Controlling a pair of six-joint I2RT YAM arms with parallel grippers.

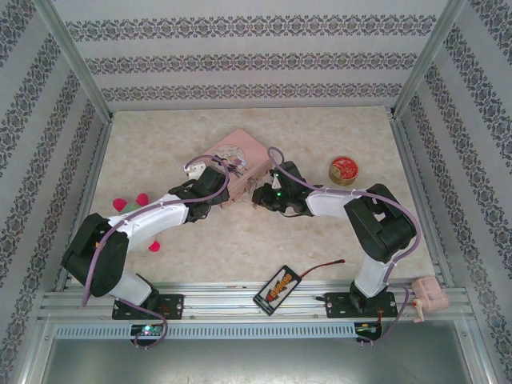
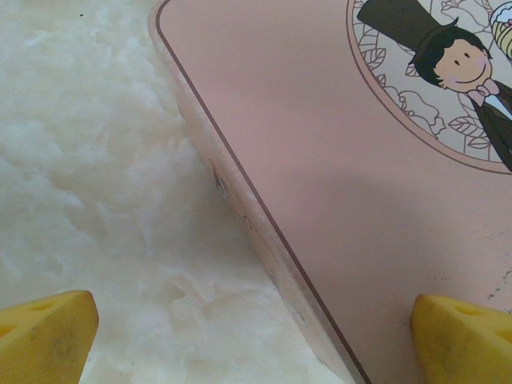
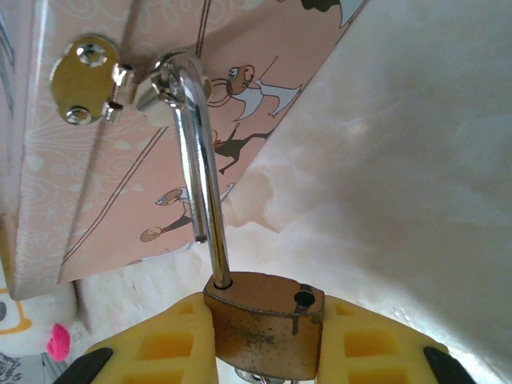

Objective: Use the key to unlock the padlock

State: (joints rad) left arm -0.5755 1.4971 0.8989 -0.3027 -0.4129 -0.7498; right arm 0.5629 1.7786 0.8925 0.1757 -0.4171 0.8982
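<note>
Padlock (image 3: 268, 328) body, scuffed brass with rounded corners, sits clamped between the ribbed yellow fingers (image 3: 172, 346) of the right gripper (image 3: 264, 352). Its polished chrome shackle (image 3: 196, 160) is sprung open. The short leg hangs free of its hole in the body's top, and the bend hooks through the shiny metal hasp (image 3: 84, 80) on the printed side wall of the pink tin (image 3: 104, 200). Left gripper (image 2: 256, 340) is spread wide and grips nothing. One smooth yellow finger (image 2: 48, 336) is over the mottled white table (image 2: 96, 160), the other over the tin's matte lid, which carries a cartoon groom in a round medallion.
</note>
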